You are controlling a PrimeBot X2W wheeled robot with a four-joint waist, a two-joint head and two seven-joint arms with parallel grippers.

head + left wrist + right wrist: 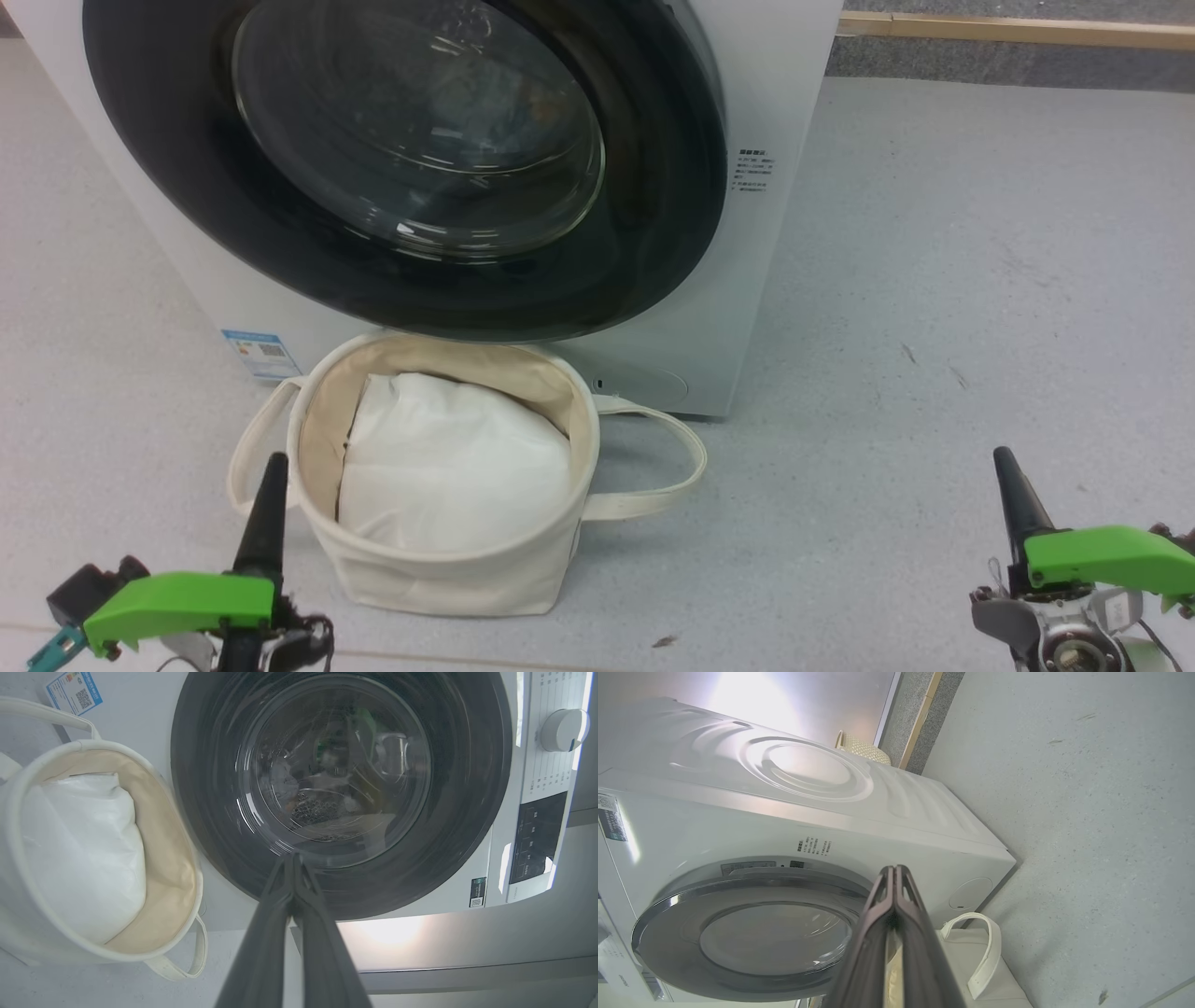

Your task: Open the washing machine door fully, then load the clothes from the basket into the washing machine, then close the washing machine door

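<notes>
The white washing machine (pixel 775 112) stands ahead with its round black-rimmed washing machine door (pixel 448 168) slightly ajar. Dim pale shapes show behind the glass (pixel 327 784); I cannot tell whether they are the clothes. The cream basket (pixel 448 583) sits on the floor just below the door and holds a plain white cloth bundle (pixel 448 467). My left gripper (pixel 275 462) is shut and empty, at the basket's left side. My right gripper (pixel 1004 457) is shut and empty, well to the right over bare floor. The wrist views show the left gripper (pixel 293 856) and right gripper (pixel 895 870) with fingers pressed together.
Grey speckled floor (pixel 980 280) spreads to the right of the machine. A wooden skirting strip (pixel 1018 30) runs along the far wall. The machine's control knob (pixel 563 729) and dark panel sit above the door. A pale woven object (pixel 864 749) stands behind the machine.
</notes>
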